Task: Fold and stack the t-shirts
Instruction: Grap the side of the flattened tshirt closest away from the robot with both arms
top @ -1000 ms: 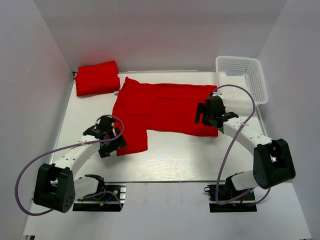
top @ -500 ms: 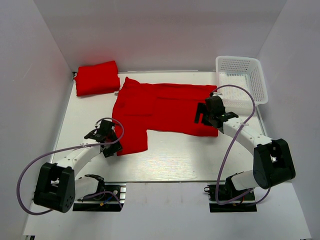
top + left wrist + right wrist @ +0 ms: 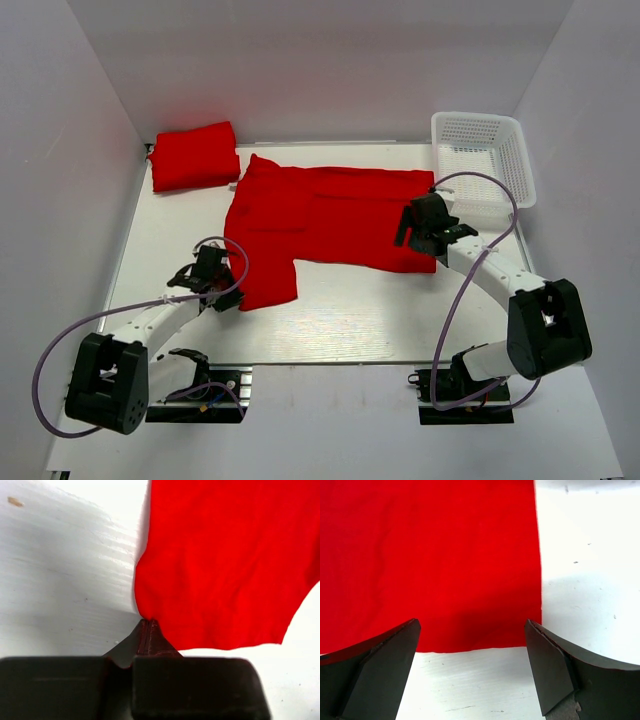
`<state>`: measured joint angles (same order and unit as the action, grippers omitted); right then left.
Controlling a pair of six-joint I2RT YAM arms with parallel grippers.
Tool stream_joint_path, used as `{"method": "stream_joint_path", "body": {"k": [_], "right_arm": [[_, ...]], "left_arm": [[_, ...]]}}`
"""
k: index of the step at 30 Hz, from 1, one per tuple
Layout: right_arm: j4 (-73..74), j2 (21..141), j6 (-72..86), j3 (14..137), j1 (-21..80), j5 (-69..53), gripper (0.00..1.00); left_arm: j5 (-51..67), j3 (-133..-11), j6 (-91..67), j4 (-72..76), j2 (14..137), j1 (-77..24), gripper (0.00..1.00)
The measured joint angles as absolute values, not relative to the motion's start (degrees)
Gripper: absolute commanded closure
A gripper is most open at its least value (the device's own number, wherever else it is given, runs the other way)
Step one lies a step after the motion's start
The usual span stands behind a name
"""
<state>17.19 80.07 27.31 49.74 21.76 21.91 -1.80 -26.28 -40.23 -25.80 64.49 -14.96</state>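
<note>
My left end effector (image 3: 148, 629) pinches an edge of the spread t-shirt (image 3: 330, 215) (nipped cloth hidden); my right end effector (image 3: 471, 625) hangs wide over it.

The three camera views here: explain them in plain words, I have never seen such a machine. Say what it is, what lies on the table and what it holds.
The machine is two small robot arms bolted at the near edge of a white table, each ending in a two-finger gripper. The wide picture comes from a fixed camera above and behind them; the other two come from a camera on each wrist, looking past its own fingers. On the table lie a red spread t-shirt in the middle, a red folded t-shirt at the far left and a white lattice basket at the far right. The left gripper is shut, pinching the spread t-shirt's near left edge. The right gripper is open, holds nothing and hangs over its near right corner.
</note>
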Motion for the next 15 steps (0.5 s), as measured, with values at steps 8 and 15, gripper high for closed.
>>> {"method": "stream_joint_path", "body": {"k": [8, 15], "right_arm": [[19.2, 79.7, 31.4, 47.5, 20.9, 25.6, 0.11], [21.0, 81.1, 34.1, 46.3, 19.7, 26.0, 0.16]], "left_arm": [[-0.4, -26.0, -39.5, -27.2, 61.2, -15.0, 1.0], [-0.1, -29.7, -38.6, -29.0, 59.7, -15.0, 1.0]]}}
